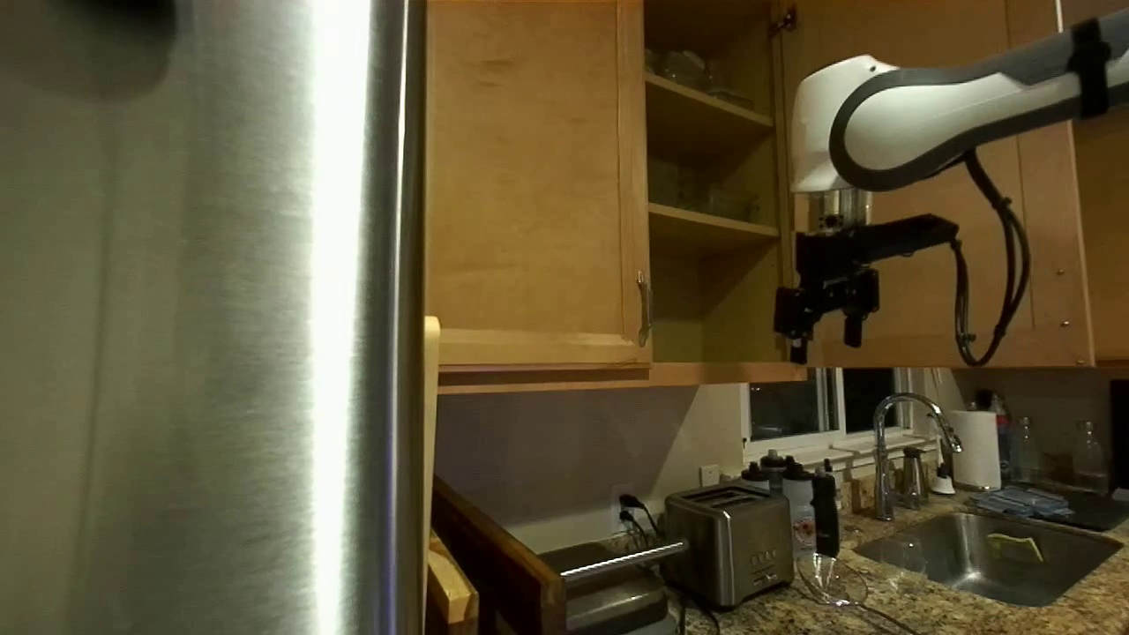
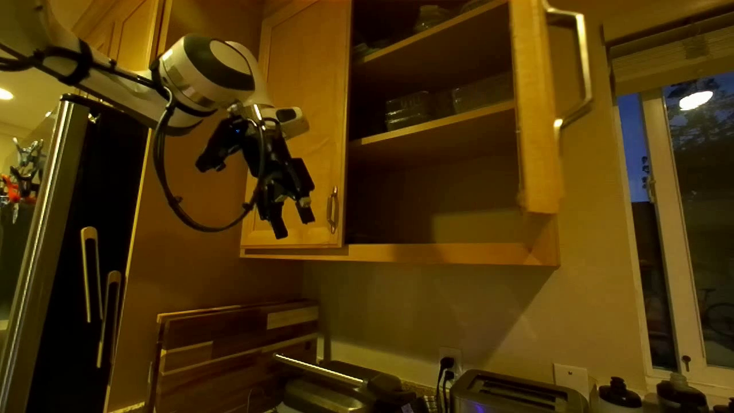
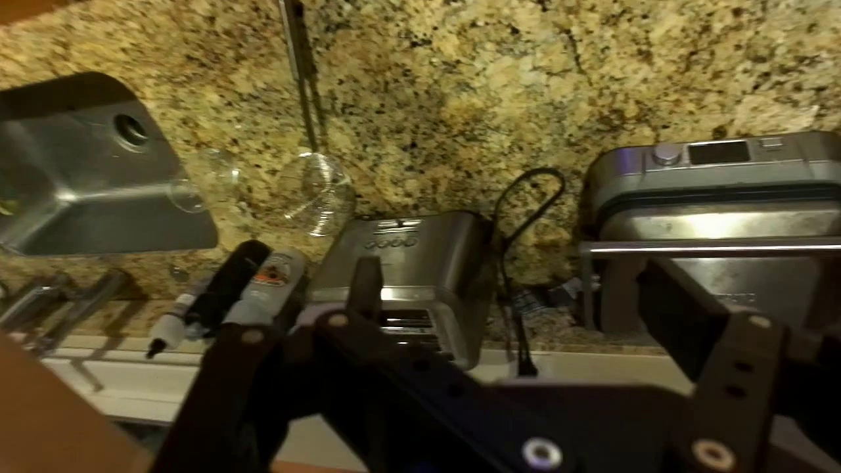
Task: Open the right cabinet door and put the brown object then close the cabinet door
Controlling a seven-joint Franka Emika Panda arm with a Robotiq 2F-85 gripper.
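The right cabinet door (image 2: 538, 126) stands swung out on its hinges, its bar handle (image 2: 582, 63) facing away from the interior. Open shelves of the cabinet (image 1: 710, 220) show in both exterior views, with glassware on the upper ones. In front of the cabinet, near the height of its bottom edge, hangs my gripper (image 1: 826, 342). Its jaws point down and stand wide apart; in the wrist view nothing lies between the fingers (image 3: 366, 286). A long, thin, pale strip of wood (image 1: 430, 423) beside the fridge fits the brown object; the fridge edge partly hides it.
The twin left door (image 1: 538, 194) is closed, its handle (image 2: 333, 209) close to my gripper in an exterior view. Below lie the toaster (image 1: 732, 542), a metal appliance (image 3: 716, 190), bottles (image 3: 276, 282) and the sink (image 3: 85, 171). The steel fridge (image 1: 212, 309) borders the side.
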